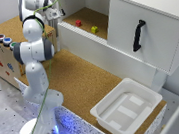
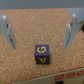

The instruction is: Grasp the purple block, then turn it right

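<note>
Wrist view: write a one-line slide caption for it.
Purple block with yellow markings lies on cork, well below the gripper's open jaws.

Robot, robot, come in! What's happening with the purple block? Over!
Gripper open, fingers apart above the cork. Purple block resting on cork, not yet grasped. Nothing in the way.

I count one purple block, seen in wrist view only. Two small blocks in open cabinet compartment: one red block, one yellow block. One white bin on cork surface. One black handle on one cabinet door. One robot arm. Two gripper fingers visible in my wrist view. At least two coloured buttons on wooden box; exact number unclear from here.
</note>
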Available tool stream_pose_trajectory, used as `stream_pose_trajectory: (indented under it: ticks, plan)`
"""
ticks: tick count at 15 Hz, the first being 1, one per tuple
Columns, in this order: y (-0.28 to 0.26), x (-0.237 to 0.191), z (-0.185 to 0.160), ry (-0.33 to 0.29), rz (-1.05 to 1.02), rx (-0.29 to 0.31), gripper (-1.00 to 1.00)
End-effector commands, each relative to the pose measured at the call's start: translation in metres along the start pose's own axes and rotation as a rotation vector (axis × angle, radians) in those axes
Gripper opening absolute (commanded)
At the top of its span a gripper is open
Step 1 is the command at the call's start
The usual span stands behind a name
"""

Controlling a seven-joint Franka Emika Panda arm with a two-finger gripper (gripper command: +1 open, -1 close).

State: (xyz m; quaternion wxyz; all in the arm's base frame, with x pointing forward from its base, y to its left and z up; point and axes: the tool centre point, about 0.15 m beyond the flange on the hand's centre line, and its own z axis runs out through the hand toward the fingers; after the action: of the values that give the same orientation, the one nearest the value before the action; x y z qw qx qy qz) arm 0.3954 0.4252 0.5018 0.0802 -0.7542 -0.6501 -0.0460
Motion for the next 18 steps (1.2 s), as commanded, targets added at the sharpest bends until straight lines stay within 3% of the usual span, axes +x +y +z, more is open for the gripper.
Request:
stream_pose_trajectory:
  ticks: [1,3,8,10,18]
  plan:
    - [0.028,0.04,0.014,-0.257,-0.029,0.047,1.0]
    - [0.033,0.042,0.024,-0.258,-0.002,-0.021,1.0]
    - [0.027,0.036,0.045,-0.24,0.045,-0.036,1.0]
    - [0.027,0.037,0.051,-0.237,0.031,-0.078,1.0]
    - [0.018,0.038,0.08,-0.227,0.066,-0.056,1.0]
